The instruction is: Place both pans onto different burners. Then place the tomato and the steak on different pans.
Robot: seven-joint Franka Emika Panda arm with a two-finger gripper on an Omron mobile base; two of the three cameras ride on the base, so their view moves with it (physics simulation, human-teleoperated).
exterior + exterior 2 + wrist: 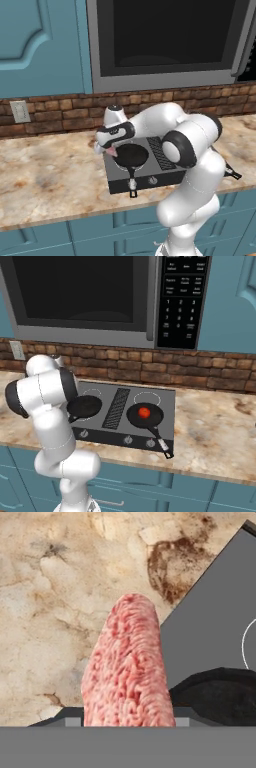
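You're on the last step: steak (127,667) is in the gripper (107,149), going to the empty pan. In the hand view the meat rises from between the fingers, whose tips show on either side of it, so you've got the jaws clamped on the steak, part closed. Below it is mostly countertop (55,587), with the cooktop (210,627) edge and the rim of the left pan (220,687) just to one side, so the steak hangs near that pan's edge, not over its middle. From the left base view the gripper sits at the cooktop's left rear corner, just beside the left pan (131,155), pink showing under the hand. Next move, I'd judge: shift the hand over the pan's centre, lower, then open; watch the slab doesn't catch the rim or land on the counter. Farther right, past the ribbed vent (116,401), the right pan (145,415) already sits on its burner with the tomato (144,412) inside.
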